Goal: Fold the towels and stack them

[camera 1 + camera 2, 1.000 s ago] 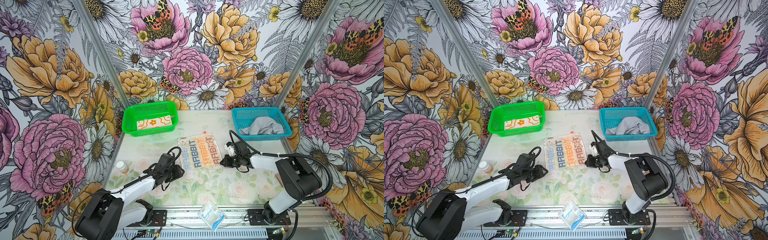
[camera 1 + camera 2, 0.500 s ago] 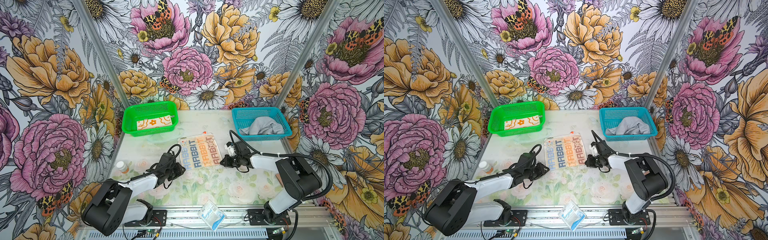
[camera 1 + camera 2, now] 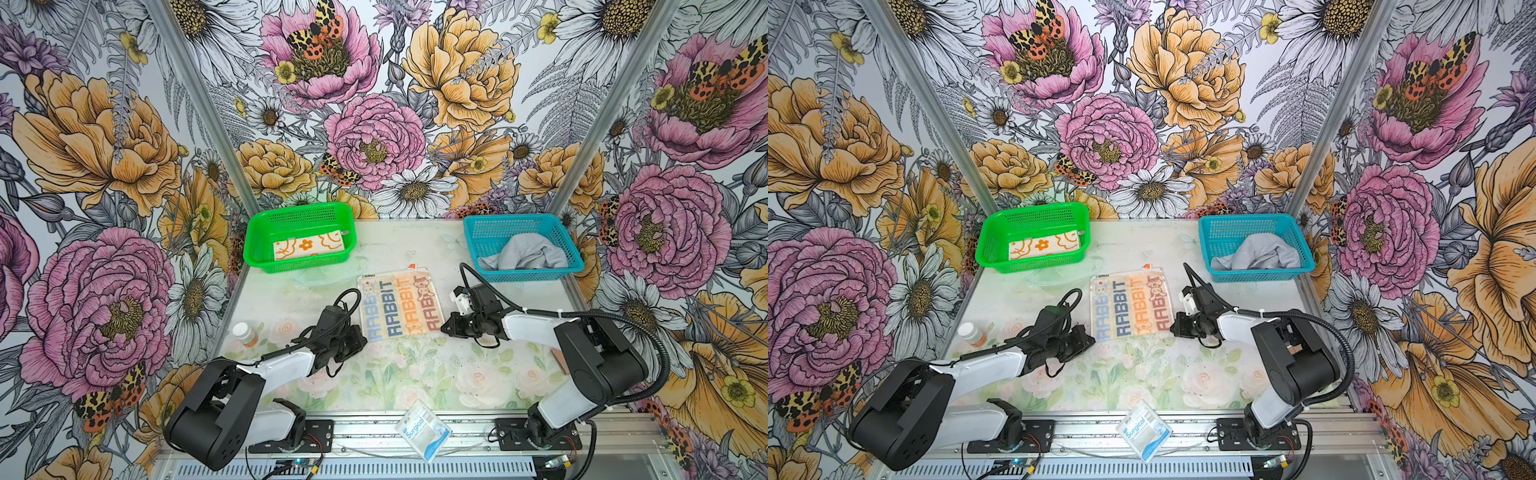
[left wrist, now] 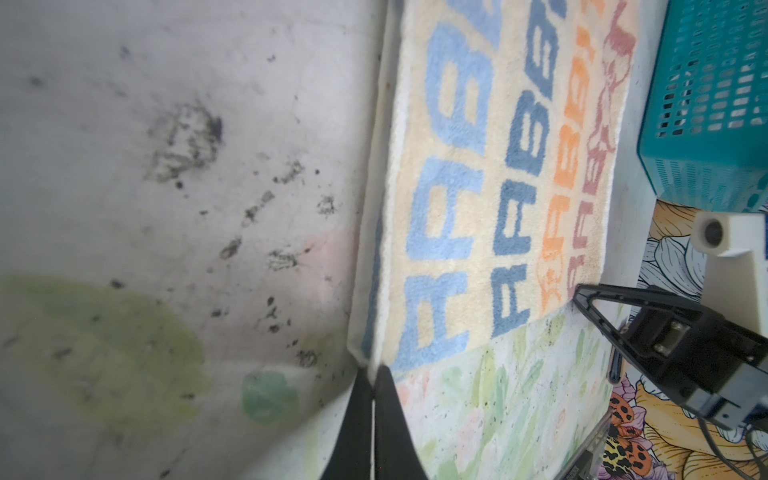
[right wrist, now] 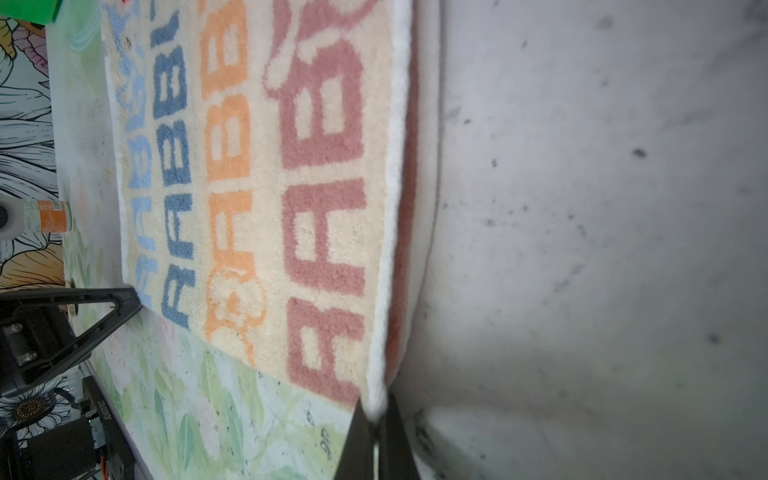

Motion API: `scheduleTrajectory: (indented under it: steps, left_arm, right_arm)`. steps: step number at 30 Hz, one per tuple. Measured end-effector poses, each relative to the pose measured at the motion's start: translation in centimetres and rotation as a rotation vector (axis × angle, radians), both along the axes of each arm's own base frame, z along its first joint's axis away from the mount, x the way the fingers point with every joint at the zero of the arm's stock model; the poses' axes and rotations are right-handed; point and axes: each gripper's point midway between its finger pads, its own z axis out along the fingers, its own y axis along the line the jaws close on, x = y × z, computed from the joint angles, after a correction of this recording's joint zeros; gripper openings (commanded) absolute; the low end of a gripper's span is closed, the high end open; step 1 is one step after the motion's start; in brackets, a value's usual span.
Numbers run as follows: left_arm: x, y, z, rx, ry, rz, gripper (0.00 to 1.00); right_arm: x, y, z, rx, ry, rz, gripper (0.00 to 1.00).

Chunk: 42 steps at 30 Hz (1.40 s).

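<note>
The RABBIT towel [image 3: 399, 305] lies flat on the counter [image 3: 415, 374]. The left jaws and right jaws each pinch a near corner, seemingly to fold the near edge over evenly.

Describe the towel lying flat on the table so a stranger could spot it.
On the table, find the green basket and blue basket. The flat towel lies in front of the gap between them; unlike the flowered towel and grey towel inside them, it carries rows of RABBIT lettering.
</note>
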Motion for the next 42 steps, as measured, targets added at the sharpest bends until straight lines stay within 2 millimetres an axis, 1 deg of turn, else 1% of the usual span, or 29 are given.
scheduleTrajectory:
  steps: [3,8,12,16,20,24,27,29,32,37,39,42]
  left_arm:
    - [-0.7,-0.1,0.4,0.011,0.001,-0.027,0.0]
    - [-2.1,-0.4,2.2,0.007,-0.013,-0.083,0.0]
    - [-3.6,-0.5,3.5,-0.013,-0.01,-0.125,0.0]
    - [-5.1,-0.8,4.0,-0.019,0.011,-0.166,0.0]
    - [-5.6,-0.8,4.5,-0.02,0.018,-0.177,0.0]
    - [-5.0,-1.1,5.6,-0.027,0.0,-0.176,0.0]
    - [-4.3,-1.4,6.7,-0.031,-0.021,-0.172,0.0]
    - [-3.6,-1.4,7.1,-0.031,-0.03,-0.165,0.0]
    - [-2.5,-1.3,7.0,-0.027,-0.033,-0.144,0.0]
    - [-1.3,-1.4,6.1,-0.013,-0.013,-0.132,0.0]
    - [-0.8,-1.5,6.1,-0.011,-0.019,-0.132,0.0]
    - [0.5,-1.5,6.9,-0.013,-0.046,-0.117,0.0]
  right_arm:
    - [-1.1,-0.5,0.0,-0.005,0.011,0.0,0.0]
    - [-3.5,-1.2,0.4,-0.005,0.034,0.008,0.0]
    - [-5.0,-1.4,1.1,0.013,0.045,0.014,0.0]
    - [-6.1,-1.6,2.5,0.035,0.037,0.007,0.0]
    - [-6.1,-1.6,4.5,0.062,-0.008,-0.008,0.0]
    - [-5.3,-1.5,5.3,0.055,-0.019,-0.017,0.0]
    - [-3.9,-1.3,5.5,0.033,-0.017,-0.02,0.0]
    - [-2.6,-0.9,5.7,0.017,-0.027,-0.017,0.0]
    - [-0.7,-0.4,6.6,0.006,-0.057,-0.011,0.0]
    - [2.0,0.5,8.4,0.007,-0.114,0.0,0.0]
    - [2.6,0.6,8.6,0.003,-0.123,0.001,0.0]
    - [3.3,0.5,8.4,-0.003,-0.121,-0.002,0.0]
